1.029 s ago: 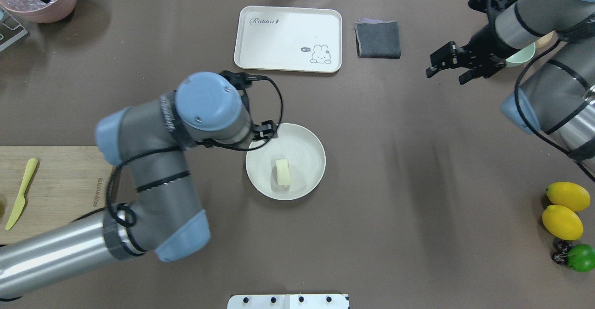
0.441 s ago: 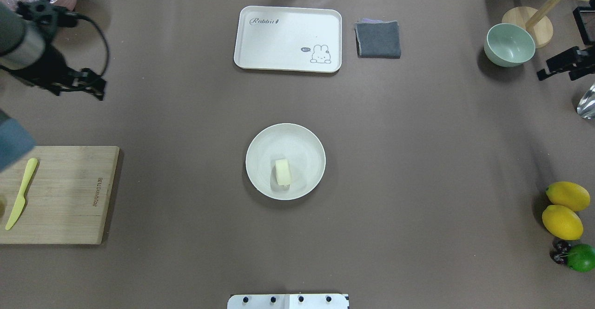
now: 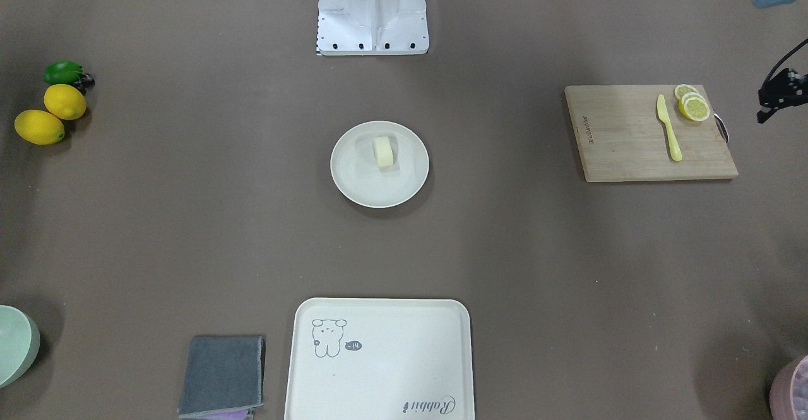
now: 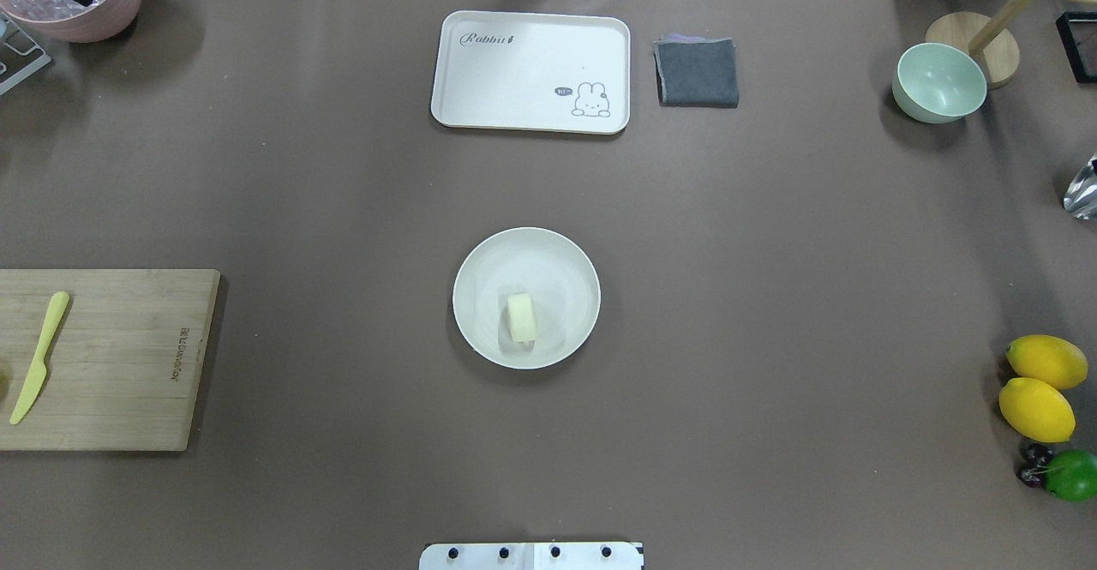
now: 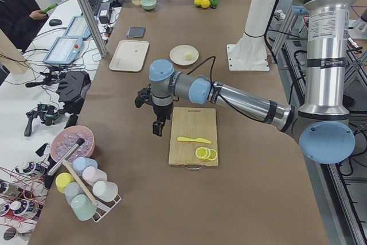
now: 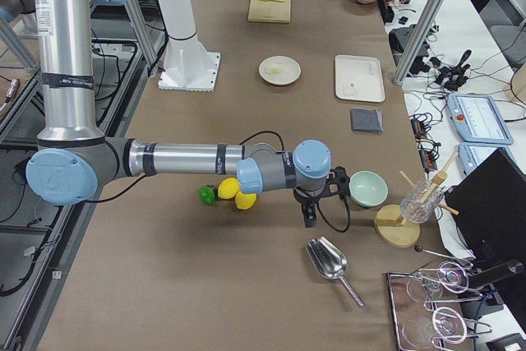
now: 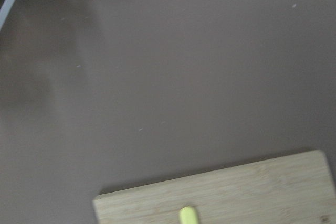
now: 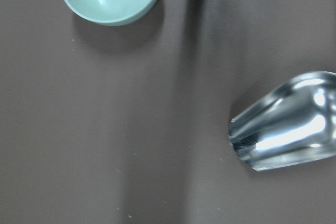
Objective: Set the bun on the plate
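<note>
The bun (image 4: 522, 317) is a small pale rounded block lying inside the round cream-white plate (image 4: 480, 261), a little toward the robot's side; in the front-facing view the bun (image 3: 383, 152) rests on the same plate (image 3: 379, 189). Nothing touches either. My left gripper (image 5: 157, 128) hangs fingers-down over the table beside the wooden board, far from the plate. The right gripper (image 6: 309, 218) hovers near the green bowl and lemons. Neither wrist view shows fingers, and I cannot tell whether either gripper is open or shut.
A cutting board (image 4: 128, 356) with a yellow knife (image 4: 38, 356) and lemon slices (image 3: 692, 104) sits at the left. A rabbit tray (image 4: 531, 69), grey cloth (image 4: 697, 73) and green bowl (image 4: 938, 81) line the far side. Lemons (image 4: 1041, 386) and a metal scoop (image 8: 289, 129) lie right.
Both arms have pulled out of the overhead view, the left away from the plate to the left, the right off to the right. The bun stayed put on the plate.
</note>
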Robot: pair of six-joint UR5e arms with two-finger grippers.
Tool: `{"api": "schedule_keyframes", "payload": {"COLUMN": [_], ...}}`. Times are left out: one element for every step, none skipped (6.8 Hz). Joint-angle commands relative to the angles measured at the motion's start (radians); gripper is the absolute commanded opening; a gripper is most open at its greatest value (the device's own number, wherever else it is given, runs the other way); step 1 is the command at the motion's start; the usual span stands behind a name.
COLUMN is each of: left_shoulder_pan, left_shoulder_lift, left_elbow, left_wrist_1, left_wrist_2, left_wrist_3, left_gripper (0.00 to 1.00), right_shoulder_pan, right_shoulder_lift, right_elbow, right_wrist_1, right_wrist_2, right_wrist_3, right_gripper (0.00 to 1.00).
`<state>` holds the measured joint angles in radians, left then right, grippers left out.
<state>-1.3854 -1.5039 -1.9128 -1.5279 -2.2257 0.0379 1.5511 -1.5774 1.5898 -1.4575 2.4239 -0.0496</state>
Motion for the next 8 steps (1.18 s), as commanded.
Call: {"api": "schedule_keyframes", "payload": {"left_shoulder_pan": [-0.058, -0.075, -0.108, -0.119, -0.124, -0.129, -0.148, -0.150], "left_shoulder_lift": [0.024, 0.024, 0.024, 0.021, 0.024, 0.024, 0.024, 0.024], "left_elbow": [0.053, 0.081, 0.118, 0.150, 0.153, 0.161, 0.169, 0.169], "left_wrist_1": [-0.008, -0.008, -0.006, -0.008, -0.006, -0.005, 0.002, 0.003], "left_wrist_2": [-0.040, -0.070, -0.071, -0.065, -0.068, -0.063, -0.065, -0.065], "left_wrist_3": [0.103, 0.102, 0.102, 0.099, 0.100, 0.099, 0.100, 0.100], "left_gripper": [0.98, 0.98, 0.98, 0.98, 0.98, 0.98, 0.98, 0.98], "right_shoulder_pan": [0.101, 0.089, 0.092, 0.087, 0.086, 0.086, 0.086, 0.086], "right_shoulder_lift": [0.010, 0.025, 0.054, 0.054, 0.053, 0.050, 0.057, 0.072], "right_elbow": [0.010, 0.010, 0.010, 0.001, -0.002, 0.002, 0.004, -0.008], "right_wrist_1": [-0.214, -0.218, -0.219, -0.216, -0.211, -0.221, -0.225, -0.222], "right_wrist_2": [-0.096, -0.170, -0.158, -0.161, -0.164, -0.126, -0.103, -0.103], "right_wrist_3": [-0.275, -0.294, -0.323, -0.331, -0.416, -0.424, -0.423, -0.418], "right_gripper": [1.00, 1.00, 1.00, 1.00, 1.00, 1.00, 1.00, 1.00]}}
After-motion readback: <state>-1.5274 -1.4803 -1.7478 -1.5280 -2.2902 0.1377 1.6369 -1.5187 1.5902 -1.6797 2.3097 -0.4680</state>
